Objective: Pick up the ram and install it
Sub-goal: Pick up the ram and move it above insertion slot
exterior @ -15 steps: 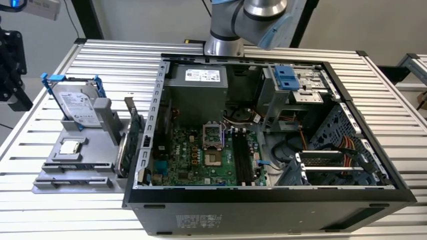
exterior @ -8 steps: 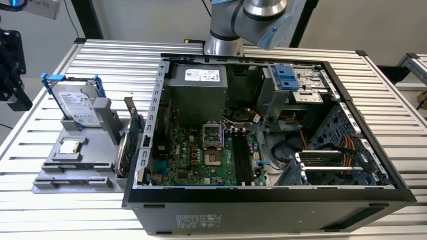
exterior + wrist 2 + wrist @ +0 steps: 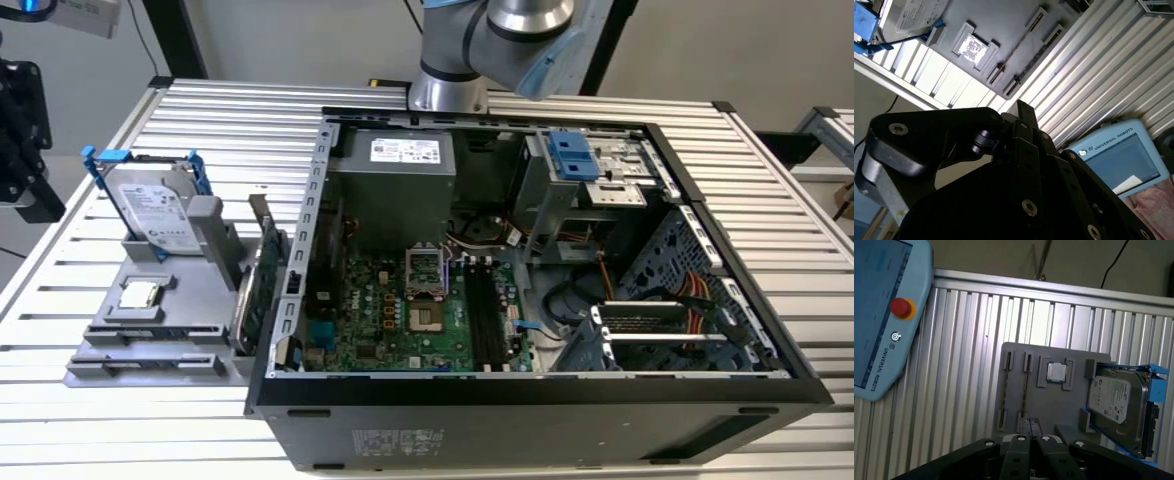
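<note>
Counter [image 3: 214, 120]: ribbed bare metal, giving off a satin silver sheen. Holder tray [image 3: 1014, 390]: grey plastic, looking matt and smooth. Hard drive [image 3: 150, 212]: bright metal shell gleaming, blue plastic frame [image 3: 96, 165] edging it. Computer case [image 3: 534, 425]: black panel, appearing matt.

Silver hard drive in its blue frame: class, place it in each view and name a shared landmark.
Exterior view: blue-framed silver hard drive upright on grey tray, exterior view's left.
Second wrist view: hard drive at tray's end.
First wrist view: hard drive at tray's end.
Landmark: square silver chip.
</note>
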